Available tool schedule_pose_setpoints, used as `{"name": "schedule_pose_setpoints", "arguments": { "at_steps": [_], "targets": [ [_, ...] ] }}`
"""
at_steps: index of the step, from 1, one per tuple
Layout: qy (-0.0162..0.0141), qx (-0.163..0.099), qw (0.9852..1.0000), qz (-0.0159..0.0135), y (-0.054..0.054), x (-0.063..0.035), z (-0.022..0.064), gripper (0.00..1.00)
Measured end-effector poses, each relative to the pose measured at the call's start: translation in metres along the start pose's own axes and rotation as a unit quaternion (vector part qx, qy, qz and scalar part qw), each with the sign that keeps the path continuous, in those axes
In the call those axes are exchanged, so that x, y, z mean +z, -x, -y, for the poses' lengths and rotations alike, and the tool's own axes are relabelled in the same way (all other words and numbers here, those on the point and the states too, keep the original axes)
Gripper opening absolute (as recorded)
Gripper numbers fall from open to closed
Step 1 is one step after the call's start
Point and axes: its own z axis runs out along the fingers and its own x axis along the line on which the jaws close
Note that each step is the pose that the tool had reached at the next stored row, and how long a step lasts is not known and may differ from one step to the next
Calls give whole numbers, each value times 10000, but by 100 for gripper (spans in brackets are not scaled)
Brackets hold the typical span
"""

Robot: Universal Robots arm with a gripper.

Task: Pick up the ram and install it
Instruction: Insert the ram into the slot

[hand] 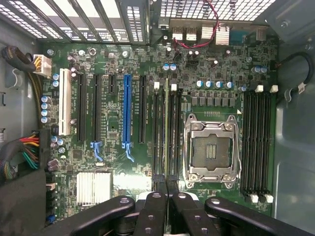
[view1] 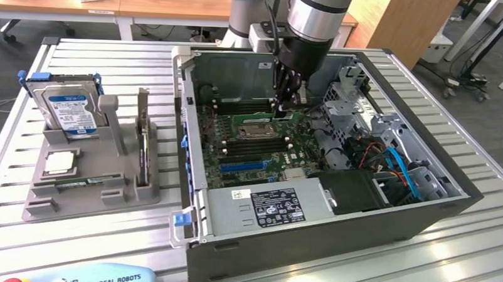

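Note:
In the wrist view the ram [hand: 166, 128] shows edge-on as a thin green strip. It runs lengthwise along the black memory slots [hand: 157, 132] beside the bare processor socket [hand: 210, 147]. My gripper [hand: 166, 191] is shut on the ram's near end, one black finger [hand: 155, 196] on each side. I cannot tell whether the ram is seated in a slot or just above it. In the exterior view the gripper [view1: 286, 104] hangs straight down inside the open computer case [view1: 315, 231], low over the motherboard [view1: 260, 147].
A second bank of memory slots [hand: 257, 142] lies on the socket's other side. Drive cages and cables [view1: 376, 151] crowd the case on the exterior view's right. A grey parts holder [view1: 91, 173] on the exterior view's left carries a hard drive [view1: 69, 109] and a square chip [view1: 60, 162].

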Motion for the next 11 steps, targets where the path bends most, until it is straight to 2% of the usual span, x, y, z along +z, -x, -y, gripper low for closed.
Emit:
{"name": "schedule_pose_setpoints", "arguments": {
  "at_steps": [11],
  "targets": [
    [0,0,10000,1,-30,14,1,11]
  ]
}}
